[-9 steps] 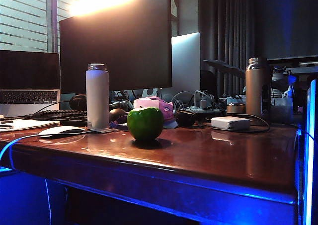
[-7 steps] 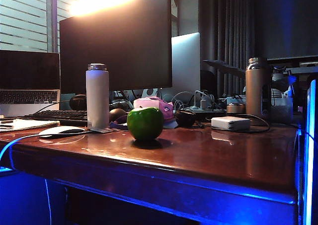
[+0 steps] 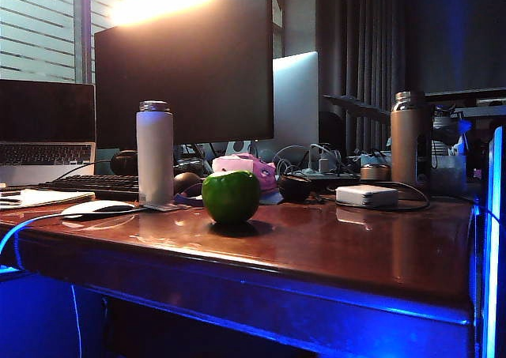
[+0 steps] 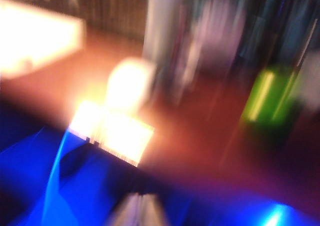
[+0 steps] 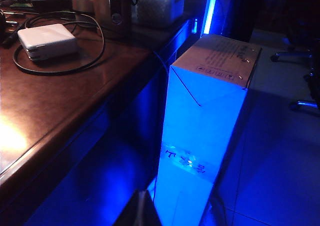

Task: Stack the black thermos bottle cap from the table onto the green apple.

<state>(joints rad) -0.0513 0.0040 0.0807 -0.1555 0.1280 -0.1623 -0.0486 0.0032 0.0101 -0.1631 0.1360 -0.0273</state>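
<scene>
Left gripper moved; both jaws off table (image 3: 332, 247).

You see a round glossy bright-green apple (image 3: 231, 196) on a glossy reddish-brown wooden table (image 3: 332, 251) whose thick front edge glows blue. A tall white cylindrical bottle (image 3: 155, 156) wears a steel-grey top; a bronze-toned metal bottle (image 3: 409, 141) stands far right. A small squat black cap (image 3: 294, 187) sits by a pink lumpy object (image 3: 245, 168). A flat white plastic charger (image 5: 47, 40) trails a black cable. In the left wrist view, the apple (image 4: 267, 97) blurs to a green smear.
</scene>
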